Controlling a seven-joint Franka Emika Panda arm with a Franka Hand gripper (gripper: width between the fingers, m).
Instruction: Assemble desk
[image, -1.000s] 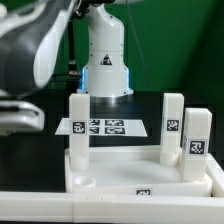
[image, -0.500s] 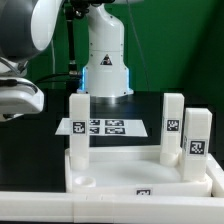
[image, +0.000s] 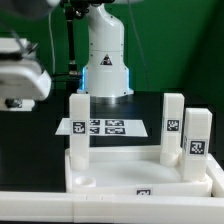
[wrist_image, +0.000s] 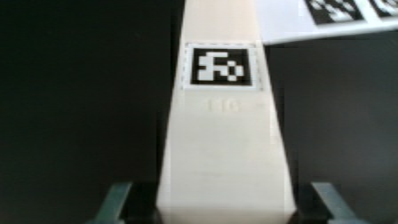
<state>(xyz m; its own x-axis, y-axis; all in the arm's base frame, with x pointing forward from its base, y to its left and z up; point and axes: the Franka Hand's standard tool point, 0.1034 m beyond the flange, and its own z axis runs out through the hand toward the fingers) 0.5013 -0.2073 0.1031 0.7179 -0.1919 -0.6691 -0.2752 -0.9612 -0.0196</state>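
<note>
White plastic square leg (wrist_image: 221, 140) with a black-and-white tag is clamped between the fingers of the two-finger gripper (wrist_image: 221, 205), per the wrist view. In the exterior view the gripper shows blurred at the upper left; the arm is high, well away from the white rimmed rectangular tabletop (image: 140, 175). Three legs (image: 174, 125) are standing on the tabletop; one near-corner round socket (image: 84, 181) is seen empty. Risk: leg tilted in the grip, so the socket is missed or jammed; seated legs could be knocked on approach.

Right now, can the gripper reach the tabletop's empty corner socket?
Probably yes: the empty socket is uncovered; the gripper, holding the fourth leg, hangs at the exterior view's left. Only the standing leg behind crowds it.
</note>
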